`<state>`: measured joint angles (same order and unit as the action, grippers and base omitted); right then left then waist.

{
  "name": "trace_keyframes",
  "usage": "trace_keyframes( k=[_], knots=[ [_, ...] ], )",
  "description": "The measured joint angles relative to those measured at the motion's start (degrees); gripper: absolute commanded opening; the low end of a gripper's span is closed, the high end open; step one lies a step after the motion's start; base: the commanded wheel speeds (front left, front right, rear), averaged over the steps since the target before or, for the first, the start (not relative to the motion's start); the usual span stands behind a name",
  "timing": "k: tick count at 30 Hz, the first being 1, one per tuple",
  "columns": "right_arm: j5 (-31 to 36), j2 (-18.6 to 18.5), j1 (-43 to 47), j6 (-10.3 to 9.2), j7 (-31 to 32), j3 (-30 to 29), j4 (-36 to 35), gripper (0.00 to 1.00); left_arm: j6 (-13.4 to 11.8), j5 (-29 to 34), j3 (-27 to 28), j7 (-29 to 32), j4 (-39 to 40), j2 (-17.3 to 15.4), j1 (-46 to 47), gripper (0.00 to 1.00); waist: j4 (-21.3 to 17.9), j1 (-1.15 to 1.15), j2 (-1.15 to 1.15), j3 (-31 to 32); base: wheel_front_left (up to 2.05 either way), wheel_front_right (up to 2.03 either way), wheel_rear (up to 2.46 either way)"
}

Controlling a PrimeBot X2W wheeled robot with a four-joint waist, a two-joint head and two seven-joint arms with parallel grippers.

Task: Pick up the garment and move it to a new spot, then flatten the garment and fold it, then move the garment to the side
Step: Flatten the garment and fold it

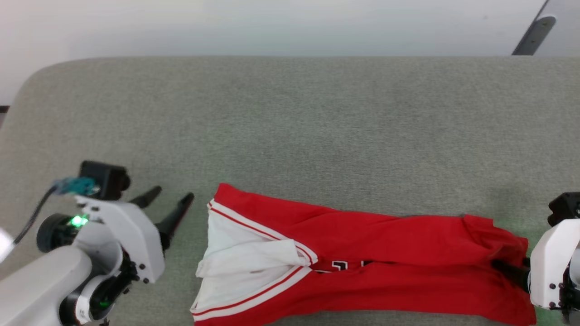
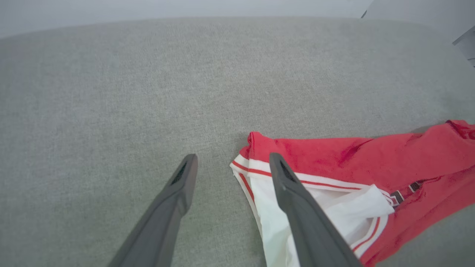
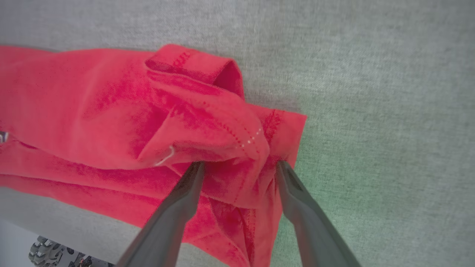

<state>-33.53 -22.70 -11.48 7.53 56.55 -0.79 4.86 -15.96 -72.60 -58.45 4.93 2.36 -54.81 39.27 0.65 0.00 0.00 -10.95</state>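
Observation:
The garment [image 1: 385,244] lies in a long crumpled strip along the near edge of the grey table [image 1: 290,113]. It is red, and its white sleeve with striped trim is at the left end. My left gripper [image 1: 170,199] hovers open just left of that sleeve end, with nothing between its fingers. In the left wrist view, the left gripper [image 2: 233,159] is spread wide beside the garment [image 2: 334,155]. My right gripper [image 1: 503,266] is at the garment's right end. Seen from the right wrist, the right gripper [image 3: 240,166] is open, with a bunched fold of the garment [image 3: 92,111] lying loose between its fingers.
The grey cloth-covered table stretches far beyond the garment. Its near edge runs just under the garment, and a robot wheel [image 3: 48,252] shows below it. A dark slanted bar [image 1: 534,34] stands beyond the far right corner.

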Motion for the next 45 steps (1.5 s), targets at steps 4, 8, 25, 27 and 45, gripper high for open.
trace_keyframes(
  k=[4,8,25,27,45],
  knots=[
    [0.6,0.6,0.0,0.0,1.5,-0.8,2.1,1.0,-1.8,0.9,2.1,-8.3,-2.3,0.5,-3.2,1.0,1.0,0.0,0.0,0.1,0.0,0.0,0.0],
    [1.4,1.4,-0.4,0.0,1.5,-0.8,4.4,1.0,-3.5,1.2,4.2,-16.2,-5.3,1.4,-6.6,1.0,2.0,0.0,0.0,0.3,0.0,0.0,0.0],
    [-2.8,2.2,-3.7,-0.19,0.2,2.9,11.6,0.0,1.2,23.1,38.7,-20.0,-13.0,20.1,-26.1,1.0,4.1,0.0,0.0,-0.1,0.0,0.0,0.0],
    [-4.3,2.0,-4.0,-0.19,-0.1,3.2,11.8,0.0,3.0,25.3,41.6,-20.0,-13.8,22.1,-27.5,1.0,4.0,0.0,0.0,-0.2,0.0,0.0,0.0],
    [-8.6,-3.5,-5.7,0.09,-6.2,1.4,14.5,0.0,12.4,37.6,54.1,-20.0,-16.6,31.3,-30.4,1.0,2.7,0.0,0.0,-0.7,0.0,0.0,0.0]
  ],
)
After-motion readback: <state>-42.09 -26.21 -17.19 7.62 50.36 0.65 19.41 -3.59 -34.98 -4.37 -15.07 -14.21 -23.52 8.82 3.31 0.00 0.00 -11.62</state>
